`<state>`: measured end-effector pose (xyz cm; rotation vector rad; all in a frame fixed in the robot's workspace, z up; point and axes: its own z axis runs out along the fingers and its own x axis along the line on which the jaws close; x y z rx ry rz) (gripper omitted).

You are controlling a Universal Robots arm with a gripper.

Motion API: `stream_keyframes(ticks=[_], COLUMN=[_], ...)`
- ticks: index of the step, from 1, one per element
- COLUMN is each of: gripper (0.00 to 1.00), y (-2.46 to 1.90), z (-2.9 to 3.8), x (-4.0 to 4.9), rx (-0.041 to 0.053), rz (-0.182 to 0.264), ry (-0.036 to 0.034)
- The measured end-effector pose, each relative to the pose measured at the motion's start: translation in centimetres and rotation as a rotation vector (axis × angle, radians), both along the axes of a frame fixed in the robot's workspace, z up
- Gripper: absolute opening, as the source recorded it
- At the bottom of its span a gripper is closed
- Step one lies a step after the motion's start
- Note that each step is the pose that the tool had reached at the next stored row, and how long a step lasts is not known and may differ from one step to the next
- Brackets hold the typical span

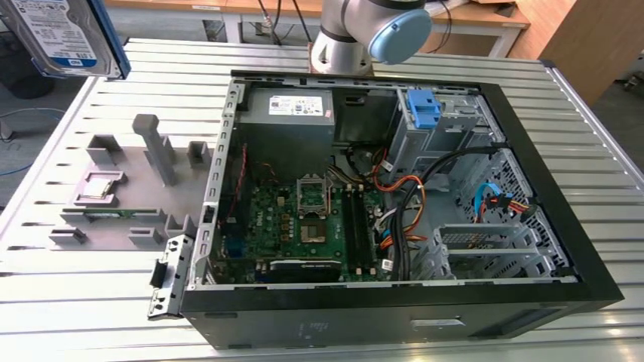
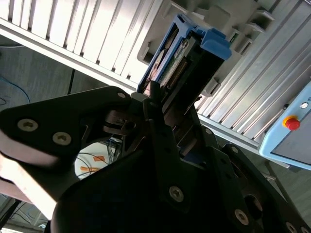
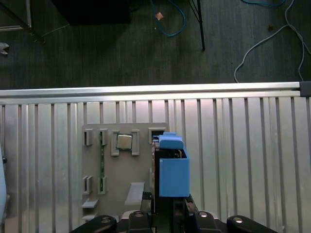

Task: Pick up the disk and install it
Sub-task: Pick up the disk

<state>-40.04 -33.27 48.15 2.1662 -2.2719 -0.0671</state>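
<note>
In the exterior view the disk (image 1: 69, 36) hangs high at the far left, clear of the desk (image 1: 101, 286), its white-and-blue label facing the camera and a blue rail along its edge. Below it a grey fixture (image 1: 131, 181) rests on the slatted desk, carrying a processor chip (image 1: 98, 188) and a memory stick (image 1: 111, 213). Further right the open computer case (image 1: 563, 249) lies on its side, with the power supply (image 1: 289, 105) at the back, the motherboard (image 1: 302, 226) in the middle, and a blue latch (image 1: 424, 109) standing upright beside the arm (image 1: 367, 30). In the second wrist view the tool (image 2: 170, 109) is clamped on the disk, black fingers (image 2: 151, 99) pressed against both of its faces. The first wrist view looks down the disk's edge, the grey fixture mostly to the left of it
</note>
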Motion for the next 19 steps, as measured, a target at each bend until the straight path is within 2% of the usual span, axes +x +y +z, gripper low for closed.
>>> stream_keyframes(ticks=[4, 14, 19], gripper=[0.35, 0.35, 0.35], y=[-0.14, -1.03, -1.09], z=[0.00, 0.00, 0.00], x=[0.00, 0.00, 0.00], rx=[0.0000, 0.0000, 0.0000], rz=[0.000, 0.000, 0.000], ry=[0.0001, 0.0001, 0.0000])
